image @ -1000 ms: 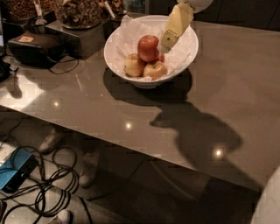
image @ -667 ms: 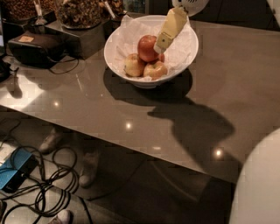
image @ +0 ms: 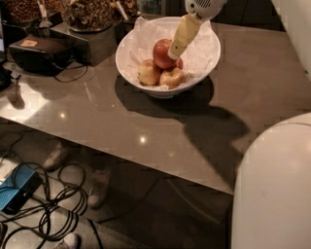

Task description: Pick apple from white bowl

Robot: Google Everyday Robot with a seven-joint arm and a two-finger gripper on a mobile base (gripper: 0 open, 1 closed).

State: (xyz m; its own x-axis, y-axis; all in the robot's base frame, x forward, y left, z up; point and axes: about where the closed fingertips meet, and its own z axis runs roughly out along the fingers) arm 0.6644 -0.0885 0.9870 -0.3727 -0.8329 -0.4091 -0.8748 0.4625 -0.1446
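The white bowl [image: 201, 68] lined with crumpled white paper stands on the grey table at the top centre. In it lies the large deep red apple [image: 162, 52], with two smaller yellow-green apples [image: 149, 72] in front of it. My gripper [image: 174, 52] reaches down from the top right into the bowl. Its cream-coloured fingertips [image: 180, 39] rest at the red apple's right side, touching or nearly touching it.
The grey table [image: 121, 121] has its front edge running down to the right. A black device [image: 36, 53] and jars of snacks [image: 87, 14] stand at the back left. Cables and a blue box [image: 17, 192] lie on the floor. My white body [image: 277, 189] fills the lower right.
My gripper has come lower and closer to the red apple's right side. My white body now fills more of the lower right.
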